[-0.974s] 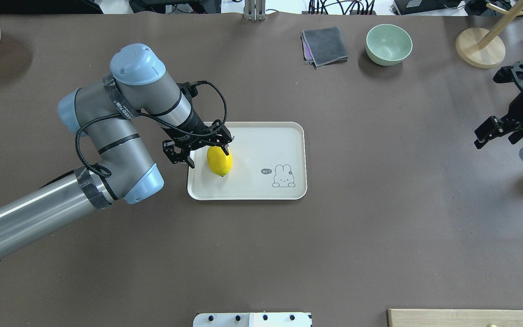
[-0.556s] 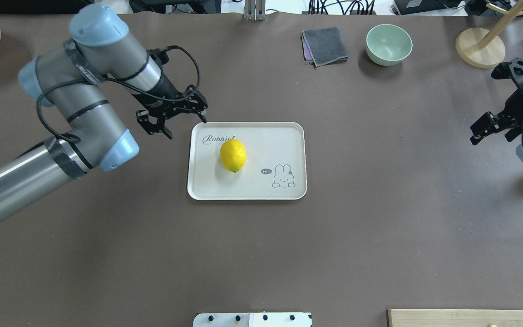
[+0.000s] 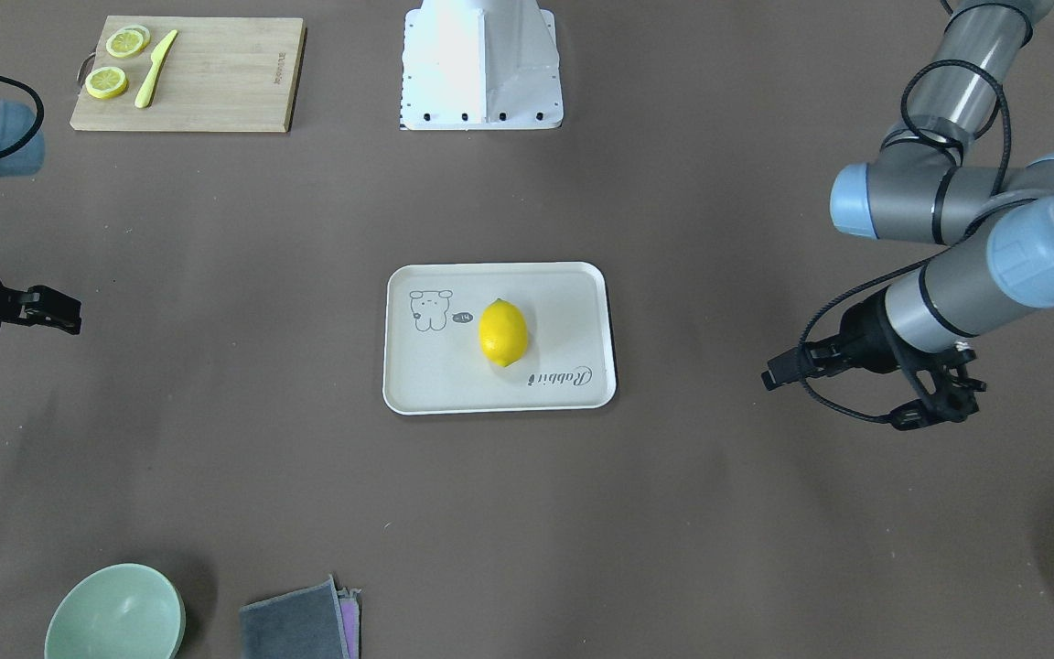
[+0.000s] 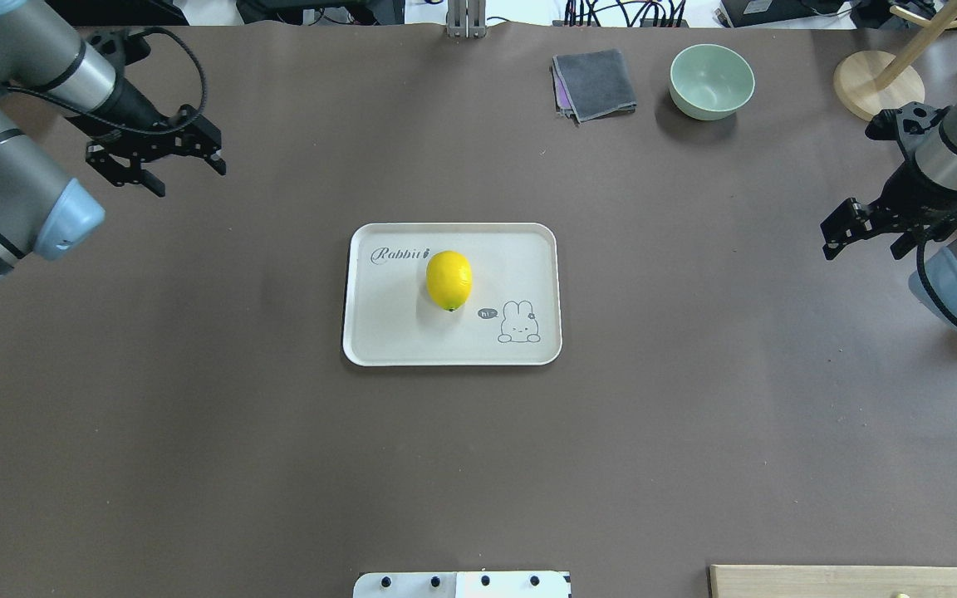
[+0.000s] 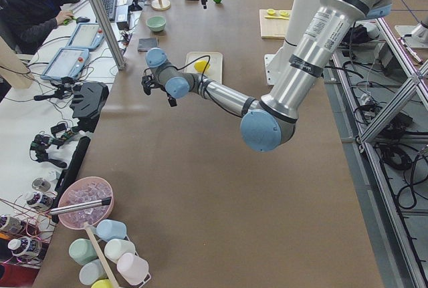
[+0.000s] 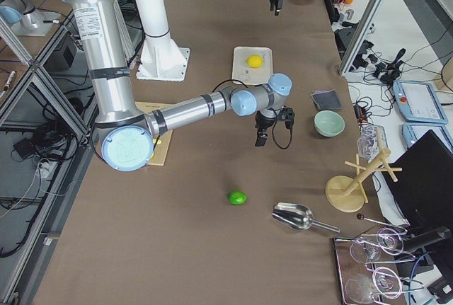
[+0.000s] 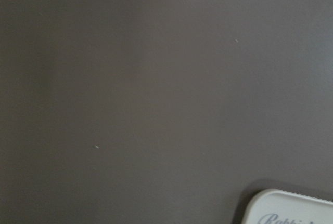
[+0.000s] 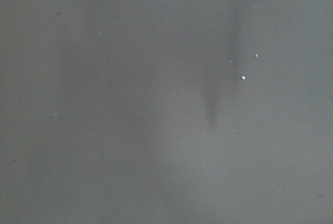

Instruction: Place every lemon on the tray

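Observation:
The yellow lemon point(image 4: 449, 280) lies free near the middle of the cream tray point(image 4: 379, 340); it also shows in the front view point(image 3: 502, 333) on the tray point(image 3: 417, 389). The green lemon point(image 6: 237, 197) lies on the bare table far to the robot's right, away from the tray; the overhead view shows only a green sliver of it behind the right arm. My left gripper point(image 4: 186, 178) is open and empty above the table, far left of and beyond the tray. My right gripper point(image 4: 865, 247) is open and empty above the table, right of the tray.
A wooden cutting board point(image 3: 216, 82) with lemon slices and a yellow knife lies at the robot's near right. A green bowl point(image 4: 711, 79), a grey cloth point(image 4: 595, 83) and a wooden stand point(image 4: 877, 87) sit at the far edge. A metal scoop point(image 6: 294, 214) lies near the green lemon.
My left gripper let go of the yellow lemon and drew back to the far left, away from the tray. The lemon rolled a little right. My right gripper drifted slightly left and away.

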